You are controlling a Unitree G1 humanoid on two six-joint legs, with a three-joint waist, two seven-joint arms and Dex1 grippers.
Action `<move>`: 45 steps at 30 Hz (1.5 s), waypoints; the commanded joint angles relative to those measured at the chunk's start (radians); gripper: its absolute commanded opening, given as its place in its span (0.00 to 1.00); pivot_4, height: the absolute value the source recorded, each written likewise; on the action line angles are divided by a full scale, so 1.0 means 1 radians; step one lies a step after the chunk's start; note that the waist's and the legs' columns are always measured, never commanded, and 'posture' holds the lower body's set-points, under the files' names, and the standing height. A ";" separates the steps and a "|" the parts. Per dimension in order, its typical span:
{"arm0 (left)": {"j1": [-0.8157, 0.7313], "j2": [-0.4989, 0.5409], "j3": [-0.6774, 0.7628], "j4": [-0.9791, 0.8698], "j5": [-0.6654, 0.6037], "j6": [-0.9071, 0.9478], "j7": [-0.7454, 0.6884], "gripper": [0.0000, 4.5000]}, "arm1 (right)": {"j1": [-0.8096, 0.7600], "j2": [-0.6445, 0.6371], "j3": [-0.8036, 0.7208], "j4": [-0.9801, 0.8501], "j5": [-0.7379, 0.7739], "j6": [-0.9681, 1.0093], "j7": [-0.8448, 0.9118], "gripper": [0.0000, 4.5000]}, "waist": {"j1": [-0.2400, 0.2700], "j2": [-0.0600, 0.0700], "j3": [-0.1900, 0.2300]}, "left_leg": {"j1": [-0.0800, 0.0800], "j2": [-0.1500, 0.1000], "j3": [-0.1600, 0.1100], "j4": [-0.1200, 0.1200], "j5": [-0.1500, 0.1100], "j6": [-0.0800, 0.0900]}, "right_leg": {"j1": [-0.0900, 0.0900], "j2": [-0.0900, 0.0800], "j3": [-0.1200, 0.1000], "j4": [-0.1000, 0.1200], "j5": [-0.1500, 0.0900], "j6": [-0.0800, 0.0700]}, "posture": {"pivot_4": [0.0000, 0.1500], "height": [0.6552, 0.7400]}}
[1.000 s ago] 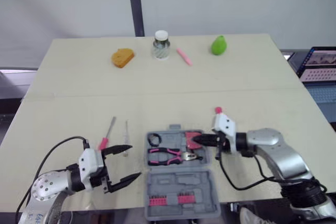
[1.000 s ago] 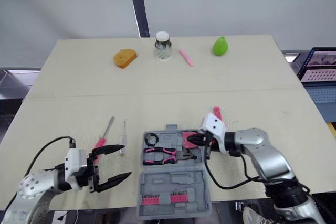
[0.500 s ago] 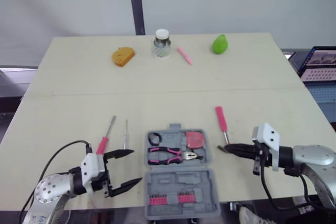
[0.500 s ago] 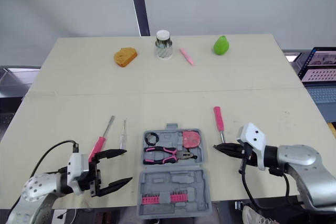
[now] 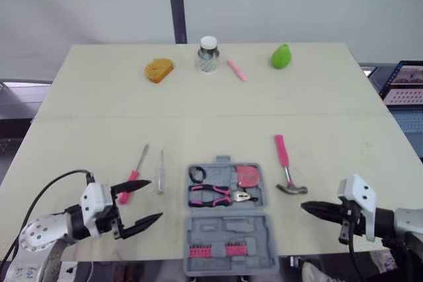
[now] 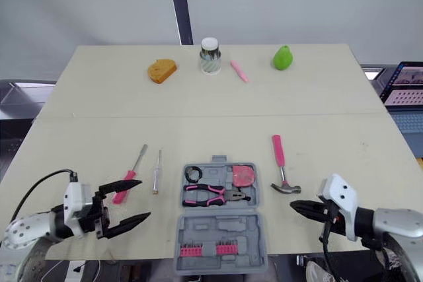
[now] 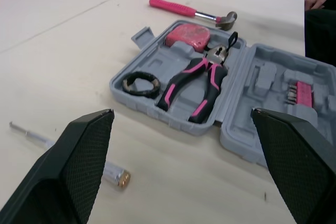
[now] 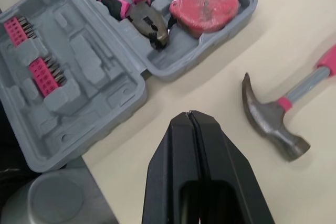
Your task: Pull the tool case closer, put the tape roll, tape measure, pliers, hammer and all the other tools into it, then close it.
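Tool case (image 5: 228, 232) open at counter's (image 5: 264, 104) front edge, pliers (image 5: 215, 195), tape measure (image 5: 246, 176), tape roll (image 5: 196, 176) inside. Hammer (image 5: 285, 166) just right of it; screwdrivers (image 5: 134, 175) left. Right pincer (image 5: 305, 206) clenched, empty, right of case; left pincer (image 5: 151, 199) released. Risks shoving hammer away if approached clenched.

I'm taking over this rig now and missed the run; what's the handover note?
Left end effector: open, empty, hovering by the pink screwdriver.
Right end effector: shut, empty, near the hammer, not touching it.
Tool case: open at the front edge of the table.
Done: tape roll, pliers, tape measure inside.
To do: hammer on its right, pink screwdriver and clear screwdriver on its left, then close.
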 commanded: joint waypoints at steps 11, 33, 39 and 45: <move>0.216 -0.033 0.095 0.082 0.039 -0.165 -0.047 1.00 | 0.084 0.035 -0.057 0.033 0.024 0.009 -0.028 0.00 | 0.004 -0.002 0.002 | -0.001 0.002 0.000 0.000 -0.003 -0.002 | 0.000 -0.003 0.002 -0.003 0.000 0.000 | 1.00 0.47; 0.193 -0.025 0.037 -0.066 0.068 -0.039 0.053 1.00 | 0.094 0.030 -0.014 0.013 0.025 0.034 -0.037 0.99 | 0.003 -0.002 0.002 | 0.000 0.004 0.000 0.000 -0.004 -0.005 | 0.000 -0.002 0.002 -0.004 0.000 -0.001 | 1.00 0.47; 0.185 -0.020 0.020 -0.076 0.080 -0.047 0.046 1.00 | 0.076 0.022 -0.002 -0.003 0.028 0.054 -0.040 0.99 | 0.004 -0.002 0.002 | -0.001 0.004 0.000 0.000 -0.004 -0.003 | 0.000 -0.001 0.002 -0.004 0.000 -0.001 | 1.00 0.47; 0.185 -0.015 0.004 -0.071 0.076 -0.040 0.028 0.88 | 0.073 -0.005 0.021 -0.033 0.001 0.045 -0.030 1.00 | 0.004 -0.002 0.002 | 0.000 0.004 0.001 0.000 -0.003 -0.003 | 0.000 -0.001 0.002 -0.004 0.000 -0.001 | 1.00 0.47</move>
